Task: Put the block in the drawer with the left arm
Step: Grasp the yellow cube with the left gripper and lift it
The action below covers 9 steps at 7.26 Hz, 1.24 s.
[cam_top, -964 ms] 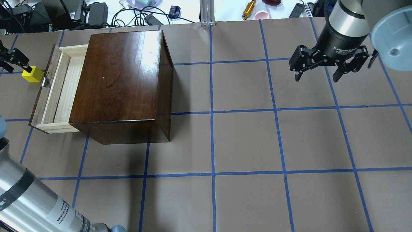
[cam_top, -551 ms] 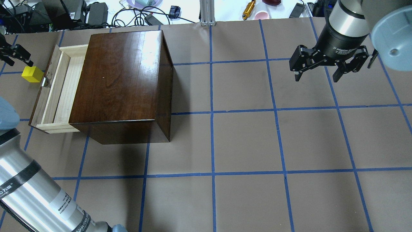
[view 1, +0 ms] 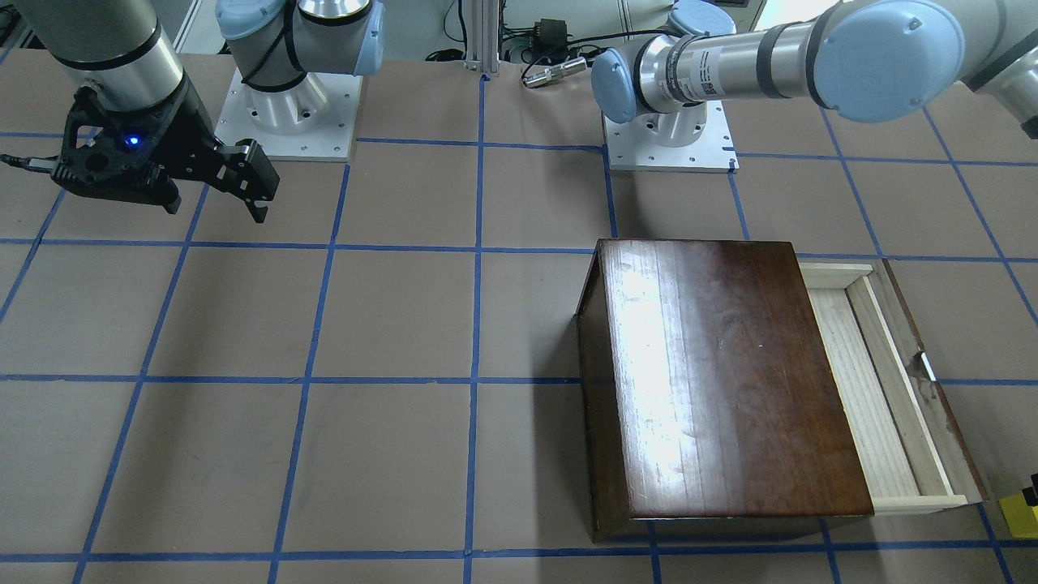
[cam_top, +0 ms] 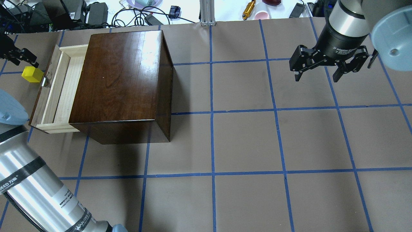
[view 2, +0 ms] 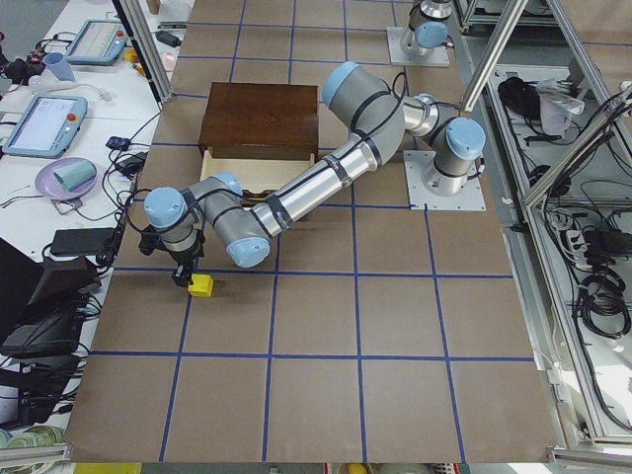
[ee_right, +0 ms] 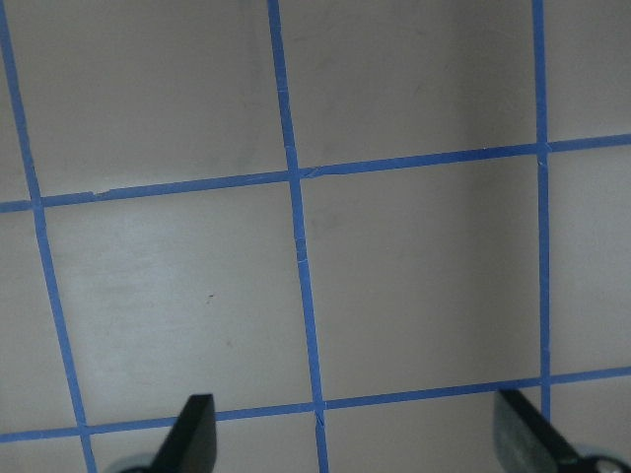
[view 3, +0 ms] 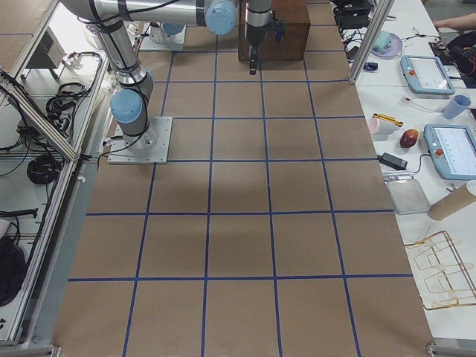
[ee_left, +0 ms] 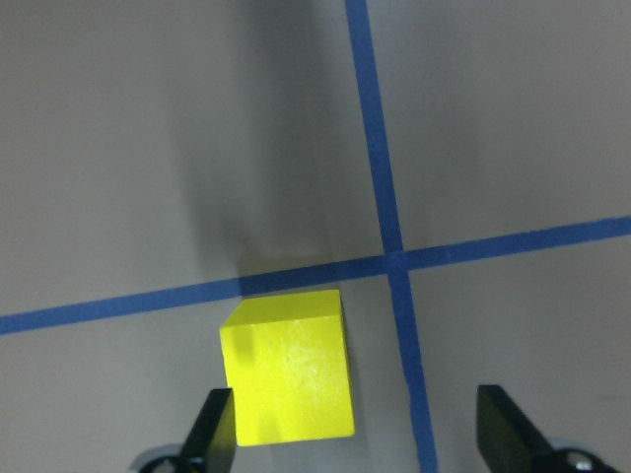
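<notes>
the small bright yellow cube (cam_top: 32, 74) sits on the brown table (cam_top: 244, 138) just outside the pulled-out pale-wood drawer (cam_top: 66, 93), not picked up. the silver left arm (cam_top: 35, 193) hangs its jaws wide open over it, holding nothing; grasp and placing remain, i'd say.

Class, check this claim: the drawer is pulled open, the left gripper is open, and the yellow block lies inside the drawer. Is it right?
No. The block lies on the table outside the open drawer, beside its front panel, as the overhead view shows. The left gripper is open.
</notes>
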Motion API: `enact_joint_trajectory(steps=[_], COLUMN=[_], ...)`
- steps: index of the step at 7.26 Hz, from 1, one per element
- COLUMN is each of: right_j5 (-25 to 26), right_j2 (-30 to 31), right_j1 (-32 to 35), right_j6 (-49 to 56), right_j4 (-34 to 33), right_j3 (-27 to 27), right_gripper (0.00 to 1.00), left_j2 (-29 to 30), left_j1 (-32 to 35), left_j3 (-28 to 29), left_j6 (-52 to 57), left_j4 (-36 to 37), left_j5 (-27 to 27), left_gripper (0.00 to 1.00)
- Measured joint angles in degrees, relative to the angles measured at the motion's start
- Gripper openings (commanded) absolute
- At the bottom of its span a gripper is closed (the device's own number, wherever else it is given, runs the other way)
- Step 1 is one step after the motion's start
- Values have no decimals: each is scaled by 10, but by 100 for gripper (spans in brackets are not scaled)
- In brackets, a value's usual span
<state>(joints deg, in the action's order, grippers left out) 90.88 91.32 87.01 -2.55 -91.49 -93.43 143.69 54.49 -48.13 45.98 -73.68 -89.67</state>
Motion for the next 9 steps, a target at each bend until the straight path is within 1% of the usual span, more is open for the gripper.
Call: enact_joint_trajectory(steps=[4, 5, 7, 8, 9], right_j5=[0, 0, 0, 0, 0], right_j2=[0, 0, 0, 0, 0], right_j1=[0, 0, 0, 0, 0], right_j6=[0, 0, 0, 0, 0], right_j4=[0, 0, 0, 0, 0], right_j3=[0, 0, 0, 0, 0], right_gripper=[100, 100, 100, 100, 100], left_j2=[24, 27, 31, 31, 30], left_j1=[-9, -11, -14, -14, -15], left_j3=[1, -1, -3, -4, -4], left_j6=[16, 19, 23, 22, 20], left_j4=[26, 27, 27, 27, 27], left_j5=[-5, -4, -1, 0, 1], left_gripper=[92, 71, 44, 28, 24])
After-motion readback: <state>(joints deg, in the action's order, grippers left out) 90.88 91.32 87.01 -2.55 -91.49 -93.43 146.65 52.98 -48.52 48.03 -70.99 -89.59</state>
